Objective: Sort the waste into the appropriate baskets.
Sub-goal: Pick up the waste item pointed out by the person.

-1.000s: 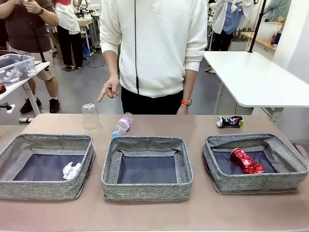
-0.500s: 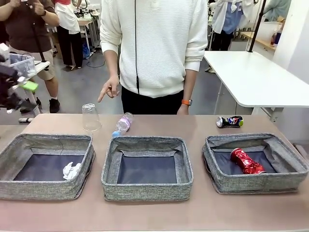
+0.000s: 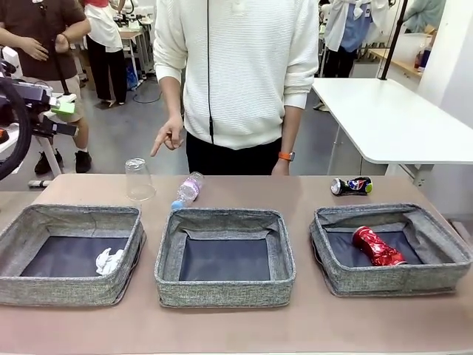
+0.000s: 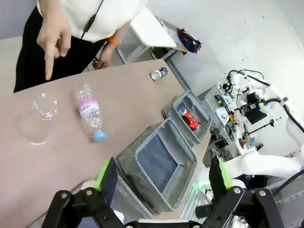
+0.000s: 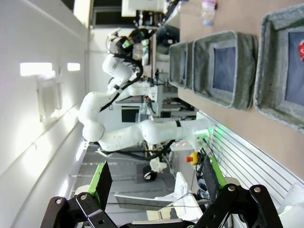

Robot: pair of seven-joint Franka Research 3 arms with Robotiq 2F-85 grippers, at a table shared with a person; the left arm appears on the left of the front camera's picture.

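The left gripper (image 3: 65, 118) hangs spread and empty, high off the table's (image 3: 310, 325) left end; the right gripper (image 5: 156, 176) gapes empty too. Along the table sit the left basket (image 3: 70, 214), middle basket (image 3: 225, 218) and right basket (image 3: 392, 214); behind them lie the blue-capped bottle (image 3: 188, 190), clear cup (image 3: 139, 180) and dark-blue can (image 3: 352, 186); the red can (image 3: 378, 247) lies in the right basket, the paper ball (image 3: 109, 260) in the left.
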